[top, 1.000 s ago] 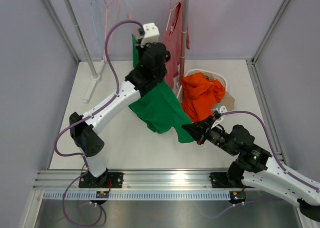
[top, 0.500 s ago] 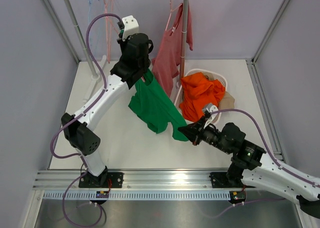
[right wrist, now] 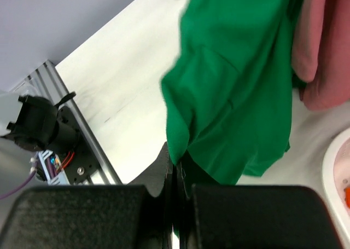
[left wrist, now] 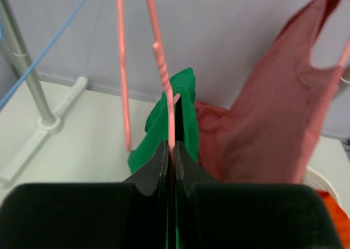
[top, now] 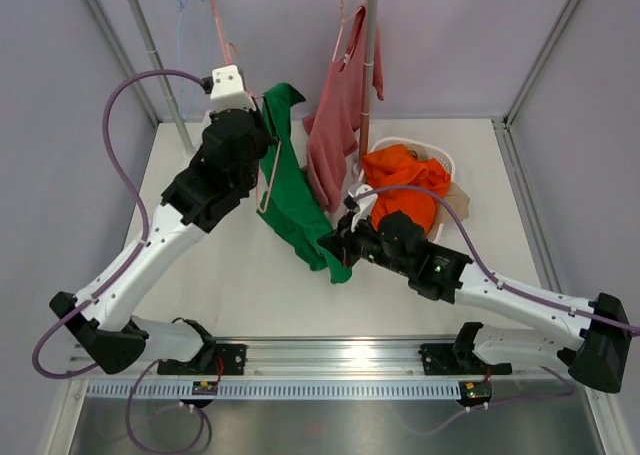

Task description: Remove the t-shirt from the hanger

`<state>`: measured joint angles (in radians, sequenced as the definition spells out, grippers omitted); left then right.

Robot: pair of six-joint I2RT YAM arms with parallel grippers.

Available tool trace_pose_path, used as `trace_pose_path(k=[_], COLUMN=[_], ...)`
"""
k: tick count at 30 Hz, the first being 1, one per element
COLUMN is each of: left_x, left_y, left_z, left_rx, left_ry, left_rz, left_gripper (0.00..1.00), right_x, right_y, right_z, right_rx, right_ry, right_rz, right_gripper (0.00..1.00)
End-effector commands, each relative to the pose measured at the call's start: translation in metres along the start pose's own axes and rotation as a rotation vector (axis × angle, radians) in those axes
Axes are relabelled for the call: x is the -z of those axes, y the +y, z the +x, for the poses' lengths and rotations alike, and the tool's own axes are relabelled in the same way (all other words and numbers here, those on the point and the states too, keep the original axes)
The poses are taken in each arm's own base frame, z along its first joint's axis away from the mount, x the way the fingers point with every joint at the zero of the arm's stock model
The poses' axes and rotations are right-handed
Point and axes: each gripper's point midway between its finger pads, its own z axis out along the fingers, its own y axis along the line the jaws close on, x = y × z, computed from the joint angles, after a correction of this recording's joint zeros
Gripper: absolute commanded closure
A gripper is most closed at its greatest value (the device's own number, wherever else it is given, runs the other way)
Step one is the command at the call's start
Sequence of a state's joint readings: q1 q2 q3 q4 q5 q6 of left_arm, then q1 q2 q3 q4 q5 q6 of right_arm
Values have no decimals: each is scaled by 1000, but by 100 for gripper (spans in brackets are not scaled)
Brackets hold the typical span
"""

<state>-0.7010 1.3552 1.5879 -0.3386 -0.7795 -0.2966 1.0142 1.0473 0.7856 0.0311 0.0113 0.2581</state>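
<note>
A green t-shirt [top: 296,203] hangs on a pink hanger [top: 264,189] above the table's middle. My left gripper [top: 262,140] is shut on the hanger's upper part; in the left wrist view the pink rod [left wrist: 166,93] runs up from between its jaws [left wrist: 174,148], with the shirt [left wrist: 187,109] behind it. My right gripper [top: 336,245] is shut on the shirt's lower hem. In the right wrist view the green cloth [right wrist: 235,90] rises from between its closed jaws [right wrist: 175,161].
A pink tank top [top: 335,125] hangs from the rack's top bar just right of the shirt. A white basket [top: 447,160] holding orange clothes [top: 400,187] stands behind my right arm. The rack's left pole [top: 160,70] and spare hangers [top: 212,5] are at the back left.
My left arm swung left and raised the hanger with the shirt. My right gripper moved left and away from the near edge, still holding the hem. The shirt now hangs more stretched.
</note>
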Motion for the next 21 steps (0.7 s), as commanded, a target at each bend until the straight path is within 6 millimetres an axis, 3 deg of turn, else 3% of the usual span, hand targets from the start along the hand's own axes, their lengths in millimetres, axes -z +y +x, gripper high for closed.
trace_pose_path(k=[1,8,12,16,19,21], left_x=[28,81,111,129,136,134], left_y=[-20,-30,-1,30,48,53], left_z=[2,3,-17,-38,-59,-68], left_rx=[80,30,27,-3,-33,-60], left_ry=[53,134,96,18,-64,-114], left_rz=[209,476,475,430,390,371], left_gripper=[100,100,100,100,100,100], right_x=[-11,-34,-32,-22,-13,1], right_y=[8,-13,-23,-12,9,23], right_z=[-54,-80,-90,-97,-106,-129], right_rx=[38,53,55,91,117,119], right_ry=[-127,-129,-120,-99,-70,-112], right_rz=[25,169,205,153,59,10], right_gripper=[100,100,100,100,100,100])
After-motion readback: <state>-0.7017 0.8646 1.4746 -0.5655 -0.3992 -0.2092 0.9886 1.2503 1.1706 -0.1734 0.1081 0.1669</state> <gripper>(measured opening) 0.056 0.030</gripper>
